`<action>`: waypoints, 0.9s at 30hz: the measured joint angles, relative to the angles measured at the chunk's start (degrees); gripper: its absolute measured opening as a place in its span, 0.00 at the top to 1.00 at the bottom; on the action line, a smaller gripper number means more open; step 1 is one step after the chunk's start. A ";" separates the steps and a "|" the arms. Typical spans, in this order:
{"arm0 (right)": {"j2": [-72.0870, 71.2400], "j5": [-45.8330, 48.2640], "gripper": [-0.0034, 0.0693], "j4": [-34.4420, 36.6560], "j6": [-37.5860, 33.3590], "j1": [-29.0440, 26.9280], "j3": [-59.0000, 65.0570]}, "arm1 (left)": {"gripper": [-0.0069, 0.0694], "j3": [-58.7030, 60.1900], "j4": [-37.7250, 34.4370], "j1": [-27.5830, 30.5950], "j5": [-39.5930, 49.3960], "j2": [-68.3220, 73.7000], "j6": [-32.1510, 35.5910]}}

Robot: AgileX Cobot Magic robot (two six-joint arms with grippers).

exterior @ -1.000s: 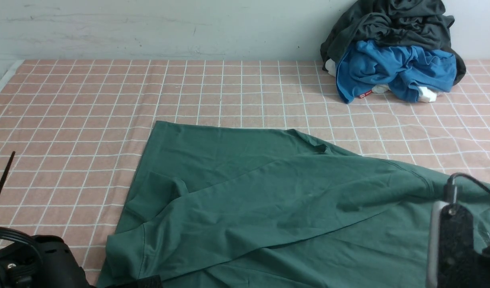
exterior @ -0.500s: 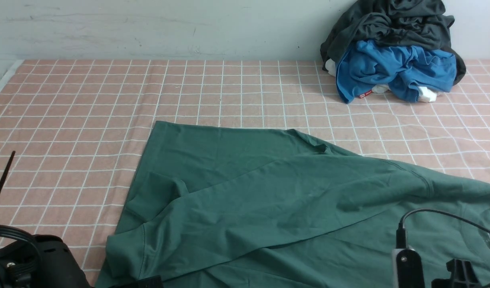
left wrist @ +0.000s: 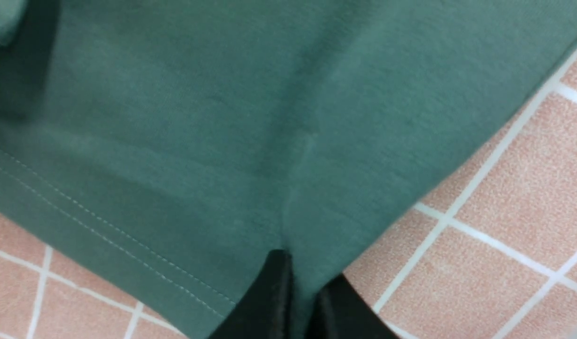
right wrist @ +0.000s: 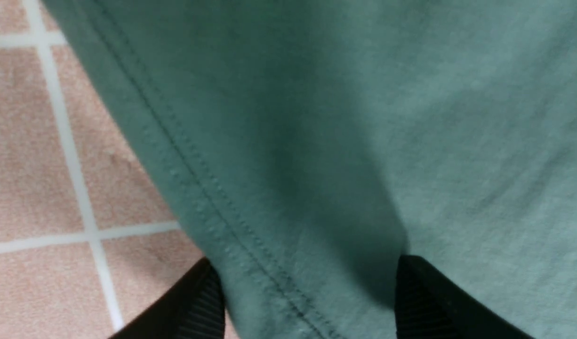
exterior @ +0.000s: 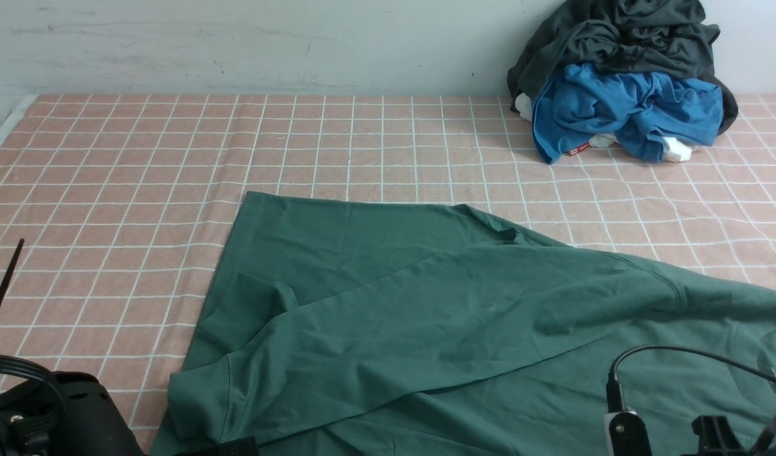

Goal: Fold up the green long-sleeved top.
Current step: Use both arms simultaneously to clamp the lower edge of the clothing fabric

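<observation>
The green long-sleeved top was a plain dark forest green, its hem stitched in paler thread. The tablecloth was salmon pink, checked with thin white lines. In the heap of clothes, one garment was bright blue with a small red label, another garment was dark grey, and scraps of cloth were white. The wall was pale grey-white. The left gripper and right gripper were black.
</observation>
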 joint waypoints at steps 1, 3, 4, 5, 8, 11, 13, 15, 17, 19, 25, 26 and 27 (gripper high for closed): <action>0.12 -0.16 0.34 -0.19 0.00 0.00 0.00 | 0.89 0.00 -0.02 0.00 -0.05 0.00 0.00; 0.90 -0.39 0.34 -0.48 0.00 0.00 0.00 | 0.89 0.00 -0.16 0.00 -0.71 0.00 0.00; 1.32 -0.27 0.34 -0.51 -0.18 0.00 -0.07 | 0.89 0.00 -0.18 0.00 -0.98 0.00 0.00; 1.71 -0.06 0.34 -0.51 -0.49 0.00 -0.19 | 0.89 0.00 -0.18 0.00 -1.02 0.00 0.00; 2.52 0.76 0.36 -0.51 -1.14 0.04 -0.71 | 0.89 0.00 -0.22 0.00 -1.02 0.00 0.00; 2.58 1.52 0.42 -0.34 -1.08 0.04 -1.04 | 0.89 0.00 -0.29 0.00 -1.02 0.00 0.00; 2.40 1.81 0.49 -0.23 -0.88 0.04 -1.10 | 0.89 0.00 -0.31 0.00 -1.02 0.00 0.00; 2.06 2.01 0.55 -0.47 -0.81 0.04 -1.10 | 0.89 0.00 -0.35 0.00 -1.02 0.00 0.00; 1.09 2.08 0.69 -0.91 -0.65 0.04 -1.41 | 0.89 0.00 -0.35 0.07 -1.02 0.00 0.00; 0.49 2.31 0.80 -1.10 -0.60 0.04 -1.83 | 0.89 -0.12 -0.50 0.80 -1.02 0.00 -0.13; -0.22 5.36 0.95 -1.60 -0.52 0.04 -4.68 | 0.89 -4.31 -0.64 5.97 1.67 0.03 -0.63; -0.27 6.40 0.95 -1.89 -0.46 -0.11 -6.08 | 0.89 -5.65 -0.64 6.76 2.19 0.03 -0.46; -0.32 7.10 0.95 -1.89 -0.46 -0.34 -7.19 | 0.89 -7.09 -0.64 7.71 2.64 0.03 -0.02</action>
